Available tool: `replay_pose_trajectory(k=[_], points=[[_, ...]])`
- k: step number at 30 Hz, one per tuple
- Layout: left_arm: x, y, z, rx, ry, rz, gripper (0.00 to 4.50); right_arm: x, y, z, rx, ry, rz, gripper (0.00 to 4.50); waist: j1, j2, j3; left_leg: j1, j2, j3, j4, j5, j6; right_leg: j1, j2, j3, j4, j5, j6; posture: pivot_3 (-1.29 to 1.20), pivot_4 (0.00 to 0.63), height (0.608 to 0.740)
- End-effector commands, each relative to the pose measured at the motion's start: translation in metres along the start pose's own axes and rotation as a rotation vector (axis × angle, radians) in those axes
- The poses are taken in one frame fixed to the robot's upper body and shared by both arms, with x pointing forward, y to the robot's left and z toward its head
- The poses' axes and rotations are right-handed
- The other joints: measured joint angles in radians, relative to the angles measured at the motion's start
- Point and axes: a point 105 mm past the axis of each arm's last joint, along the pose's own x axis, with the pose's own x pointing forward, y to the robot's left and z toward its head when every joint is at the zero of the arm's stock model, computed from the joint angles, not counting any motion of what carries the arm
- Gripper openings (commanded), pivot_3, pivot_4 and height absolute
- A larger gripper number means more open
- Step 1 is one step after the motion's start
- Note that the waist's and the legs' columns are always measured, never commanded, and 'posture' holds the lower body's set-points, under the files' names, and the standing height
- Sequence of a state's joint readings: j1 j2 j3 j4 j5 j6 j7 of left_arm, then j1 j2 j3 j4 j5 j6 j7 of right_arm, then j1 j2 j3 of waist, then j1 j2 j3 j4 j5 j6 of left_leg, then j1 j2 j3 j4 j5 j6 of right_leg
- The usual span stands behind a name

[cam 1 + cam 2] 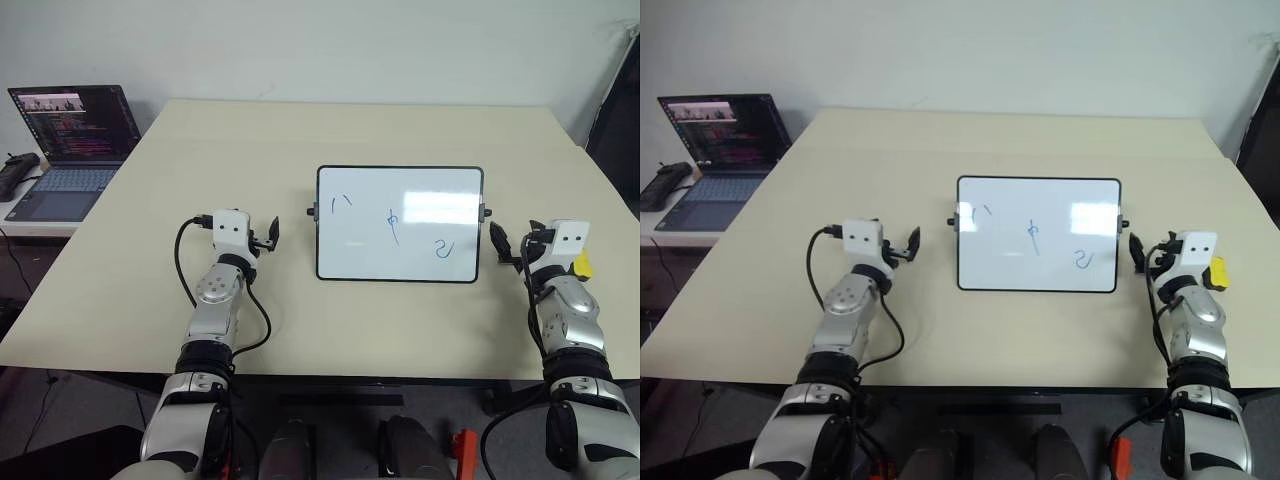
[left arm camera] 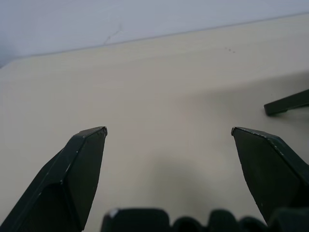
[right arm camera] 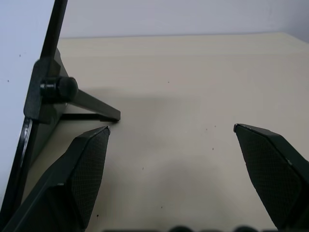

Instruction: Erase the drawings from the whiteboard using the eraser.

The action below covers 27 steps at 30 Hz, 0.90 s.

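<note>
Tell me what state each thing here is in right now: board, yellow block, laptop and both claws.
White glossy whiteboard: propped up on its stand, unwiped.
Blue marker drawings: three marks on the board, not erased.
Small yellow eraser: on the table beside the right wrist, not gripped.
Dark laptop: lid open, screen lit.
Left gripper: open, empty.
Right gripper: open, empty.

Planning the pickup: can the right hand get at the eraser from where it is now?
Probably yes. The yellow eraser lies on the table just outside the right hand, which is open and empty. Nothing lies between them; the whiteboard stands on its other side.
</note>
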State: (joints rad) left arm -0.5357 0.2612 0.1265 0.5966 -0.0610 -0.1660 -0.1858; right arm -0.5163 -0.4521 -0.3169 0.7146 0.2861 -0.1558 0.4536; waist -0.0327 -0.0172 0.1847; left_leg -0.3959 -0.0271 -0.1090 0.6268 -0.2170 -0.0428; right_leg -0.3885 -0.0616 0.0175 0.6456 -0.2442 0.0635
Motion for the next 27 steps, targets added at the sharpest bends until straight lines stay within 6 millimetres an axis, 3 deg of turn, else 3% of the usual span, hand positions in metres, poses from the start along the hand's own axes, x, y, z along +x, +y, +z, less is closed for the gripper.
replay_pose_trajectory(k=[1,11,22,27], points=[[0.001,0.011,0.016,0.006,-0.059,0.025,4.50,0.002,0.000,0.011,-0.022,-0.032,0.007,4.49,0.000,0.000,0.000,0.000,0.000,0.000,0.000,0.000,0.000,0.000,0.000,0.000,0.000,0.000,0.000,0.00,0.150,0.740],[0.006,0.008,0.017,0.016,-0.064,-0.008,4.50,-0.005,-0.016,0.017,-0.030,-0.045,-0.043,4.49,0.000,0.000,0.000,0.000,0.000,0.000,0.000,0.000,0.000,0.000,0.000,0.000,0.000,0.000,0.000,0.00,0.150,0.740],[0.003,-0.009,0.011,0.018,-0.043,-0.082,4.50,-0.013,-0.013,0.003,-0.007,0.021,-0.006,4.49,0.000,0.000,0.000,0.000,0.000,0.000,0.000,0.000,0.000,0.000,0.000,0.000,0.000,0.000,0.000,0.00,0.150,0.740],[0.002,-0.004,0.011,0.011,-0.039,-0.076,4.50,-0.012,-0.009,0.001,-0.010,0.037,0.005,4.49,0.000,0.000,0.000,0.000,0.000,0.000,0.000,0.000,0.000,0.000,0.000,0.000,0.000,0.000,0.000,0.00,0.150,0.740]])
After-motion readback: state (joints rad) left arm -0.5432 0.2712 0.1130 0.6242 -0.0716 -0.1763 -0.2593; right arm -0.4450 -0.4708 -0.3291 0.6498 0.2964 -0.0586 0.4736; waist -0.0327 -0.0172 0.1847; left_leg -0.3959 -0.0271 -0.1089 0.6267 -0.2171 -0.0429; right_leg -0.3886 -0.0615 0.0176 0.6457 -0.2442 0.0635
